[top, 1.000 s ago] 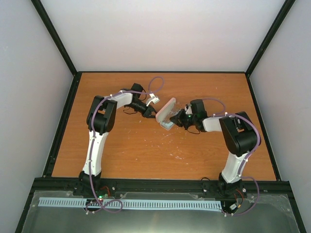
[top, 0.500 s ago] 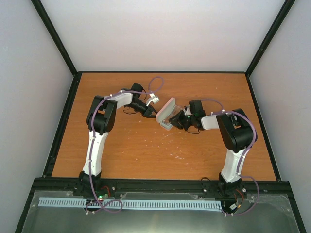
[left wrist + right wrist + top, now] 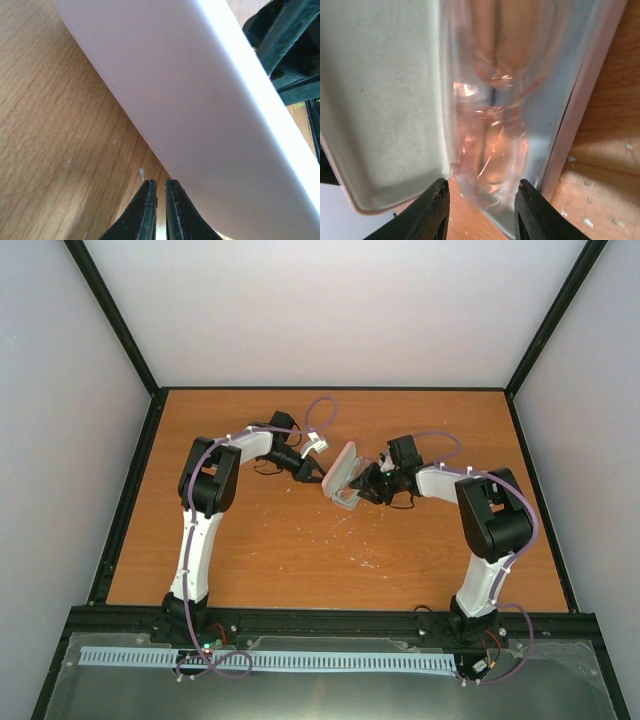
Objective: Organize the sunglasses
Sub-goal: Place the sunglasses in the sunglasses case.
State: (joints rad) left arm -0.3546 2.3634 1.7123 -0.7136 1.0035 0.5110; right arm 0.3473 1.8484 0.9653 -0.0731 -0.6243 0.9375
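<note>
One blurry pair of sunglasses [image 3: 490, 150] is in front of part-open right gripper [image 3: 482, 183] in one cropped case [image 3: 380, 100]; left gripper [image 3: 160, 183] is being squeezed together, 6 o'clock.

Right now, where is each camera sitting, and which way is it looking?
Top external: high behind the arms, looking down at the wooden table; both arms show, meeting at the open pale pink oblong case.
Left wrist: on the left arm, looking past its shut left gripper at the case's pink outside.
Right wrist: on the right arm, looking into the case; the right gripper fingers are open at the amber-lensed sunglasses.
Shared: all three see the case.
</note>
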